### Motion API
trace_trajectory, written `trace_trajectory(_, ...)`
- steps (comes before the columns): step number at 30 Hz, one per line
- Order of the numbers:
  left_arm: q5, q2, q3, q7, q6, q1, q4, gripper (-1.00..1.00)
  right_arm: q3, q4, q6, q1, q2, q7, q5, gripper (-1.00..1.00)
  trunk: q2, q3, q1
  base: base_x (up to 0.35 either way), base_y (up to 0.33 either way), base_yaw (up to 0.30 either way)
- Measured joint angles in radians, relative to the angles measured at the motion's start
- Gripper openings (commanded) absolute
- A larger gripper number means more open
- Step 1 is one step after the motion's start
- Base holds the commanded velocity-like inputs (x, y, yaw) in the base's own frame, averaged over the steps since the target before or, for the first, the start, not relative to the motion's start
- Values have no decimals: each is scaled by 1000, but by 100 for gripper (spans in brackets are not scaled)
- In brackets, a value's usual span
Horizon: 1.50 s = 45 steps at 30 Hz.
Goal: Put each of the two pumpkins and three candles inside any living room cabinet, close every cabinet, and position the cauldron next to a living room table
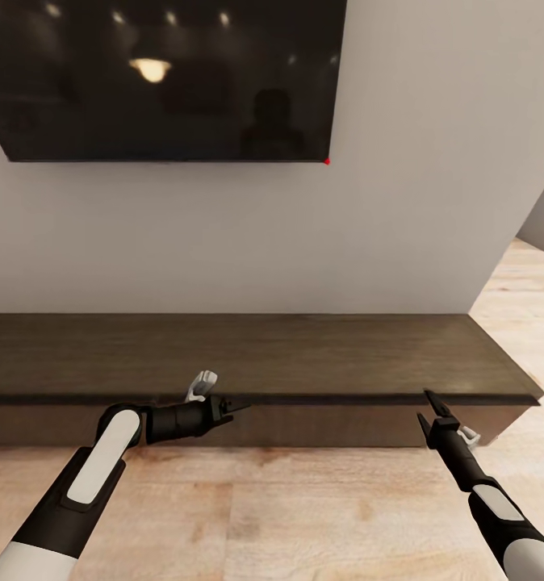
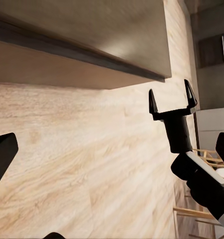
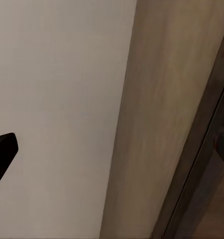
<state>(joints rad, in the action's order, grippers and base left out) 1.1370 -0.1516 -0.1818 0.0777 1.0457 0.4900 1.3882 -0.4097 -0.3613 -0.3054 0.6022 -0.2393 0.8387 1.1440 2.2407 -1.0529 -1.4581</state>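
The left gripper (image 1: 238, 406) points sideways along the front edge of the long, low dark brown wood cabinet (image 1: 256, 355), fingers parted and holding nothing. The cabinet stands against the pale grey wall (image 1: 401, 202) on the light wood plank floor (image 1: 288, 516), its fronts shut, beneath a large black wall-mounted screen (image 1: 167, 77) (glossy, reflecting ceiling lights). Further right, the right gripper (image 1: 430, 407) stands before the cabinet's front edge, its two fingers (image 2: 153, 103) spread wide and empty.

Cabinet (image 1: 304, 355) shut, top bare; my left pincer (image 1: 238, 406) and right pincer (image 1: 430, 406) open before its front, below the television (image 1: 163, 77).
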Motion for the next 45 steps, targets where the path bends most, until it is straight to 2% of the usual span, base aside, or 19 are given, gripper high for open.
trace_trajectory(15, 0, -1, 1, 0, 0, -1, 1, 100, 0, 0, 0, 0, 0, 0, 0, 100, 0, 0, 0, 23, 0, 0)
trace_trajectory(39, -1, -1, 2, 0, 0, -1, 2, 100, 0, 0, 0, 0, 0, -2, -2, 100, 168, -75, -92, 0, 0, 0)
trace_trajectory(45, 0, -2, 2, 1, 0, -1, 2, 100, 0, 0, 0, 0, 1, -2, -2, 100, 168, -75, -92, 0, 0, 0)
